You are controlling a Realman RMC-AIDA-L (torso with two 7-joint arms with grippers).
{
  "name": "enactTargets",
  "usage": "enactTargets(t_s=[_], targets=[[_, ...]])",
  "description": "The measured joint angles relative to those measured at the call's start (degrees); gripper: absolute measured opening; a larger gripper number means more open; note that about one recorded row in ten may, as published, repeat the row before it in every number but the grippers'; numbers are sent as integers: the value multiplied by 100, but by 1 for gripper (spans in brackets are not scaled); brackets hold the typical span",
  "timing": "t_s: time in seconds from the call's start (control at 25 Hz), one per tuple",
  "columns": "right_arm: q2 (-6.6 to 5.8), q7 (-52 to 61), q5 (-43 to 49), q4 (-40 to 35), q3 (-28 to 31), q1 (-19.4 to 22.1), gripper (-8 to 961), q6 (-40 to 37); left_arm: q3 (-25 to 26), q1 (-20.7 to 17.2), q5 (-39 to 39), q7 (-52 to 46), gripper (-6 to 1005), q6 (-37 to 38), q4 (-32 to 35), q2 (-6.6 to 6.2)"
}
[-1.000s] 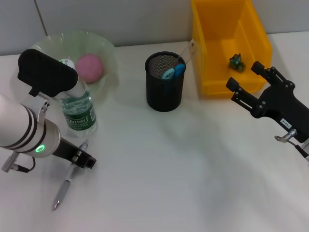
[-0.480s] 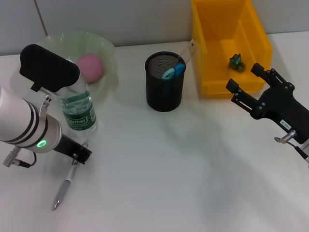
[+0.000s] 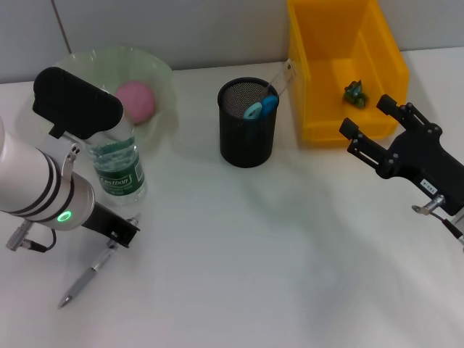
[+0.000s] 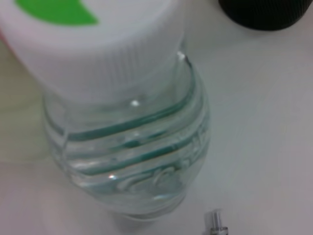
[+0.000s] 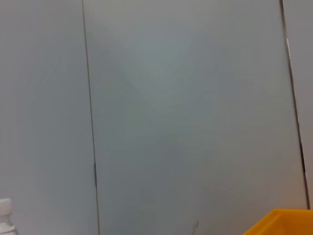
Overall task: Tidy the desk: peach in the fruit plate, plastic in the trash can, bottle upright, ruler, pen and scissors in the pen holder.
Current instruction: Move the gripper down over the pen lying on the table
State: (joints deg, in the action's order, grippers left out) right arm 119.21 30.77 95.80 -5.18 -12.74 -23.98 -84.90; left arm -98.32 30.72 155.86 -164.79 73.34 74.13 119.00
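One item is left out: the pen (image 3: 85,278) lies flat on the white desk (image 3: 275,261), just beside my left gripper (image 3: 119,232), whose fingers I cannot make out, so I cannot tell its state. The bottle (image 3: 114,163) stands upright against the fruit plate (image 3: 156,69) holding the peach (image 3: 135,100). Scissors (image 3: 259,107) and ruler (image 3: 283,76) lean in the pen holder (image 3: 248,130); the plastic (image 3: 354,92) sits in the yellow trash can (image 3: 380,51). My right gripper (image 3: 370,127) hangs parted and empty near that bin. A grey panelled wall is behind.
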Motion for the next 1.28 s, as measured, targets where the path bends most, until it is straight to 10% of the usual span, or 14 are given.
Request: enactTargets(t_s=[1.28], targets=[[-3,95,0,-46,0,32,819,-6,-200,-168,356,6,38,446,690,-1]])
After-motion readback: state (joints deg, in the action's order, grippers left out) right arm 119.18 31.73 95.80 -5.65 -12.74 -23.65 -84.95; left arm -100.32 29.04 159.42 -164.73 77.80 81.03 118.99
